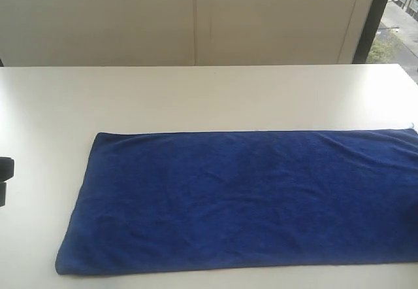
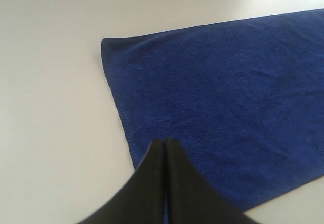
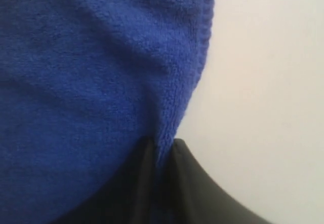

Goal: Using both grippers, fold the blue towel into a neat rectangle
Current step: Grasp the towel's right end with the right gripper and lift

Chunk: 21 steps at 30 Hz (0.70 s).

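Observation:
The blue towel lies flat and spread long across the white table, its right end running out of the exterior view. My left gripper is shut, fingers pressed together with nothing between them, near the towel's left short edge. Only a black piece of the left arm shows at the exterior view's left border. My right gripper is closing on the towel's hemmed edge, with cloth bunched between the fingers. The right gripper is outside the exterior view.
Bare table surface lies to the left of the towel and behind it. A pale wall stands past the table's far edge, with a window at the far right.

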Available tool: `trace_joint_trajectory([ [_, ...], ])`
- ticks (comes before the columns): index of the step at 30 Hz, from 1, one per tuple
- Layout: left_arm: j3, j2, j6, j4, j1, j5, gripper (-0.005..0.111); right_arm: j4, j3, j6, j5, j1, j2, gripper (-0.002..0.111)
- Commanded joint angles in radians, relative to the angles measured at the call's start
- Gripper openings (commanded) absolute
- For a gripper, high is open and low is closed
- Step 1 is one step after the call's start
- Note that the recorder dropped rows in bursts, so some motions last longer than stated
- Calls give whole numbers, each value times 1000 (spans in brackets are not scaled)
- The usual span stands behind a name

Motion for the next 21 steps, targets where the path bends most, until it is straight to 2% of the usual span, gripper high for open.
trace_joint_trajectory([
  [1, 6, -7, -8, -16, -3, 2, 0, -14, 8, 2, 32, -1, 1, 8],
  [8, 6, -7, -8, -16, -3, 8, 0, 61, 8, 2, 72, 22, -38, 8],
  [16, 6, -7, -8, -16, -3, 10, 0, 86, 0, -1, 99, 216, -88, 0],
  [21, 6, -7, -8, -16, -3, 20, 0, 123, -51, 5, 172, 321, -100, 0],
])
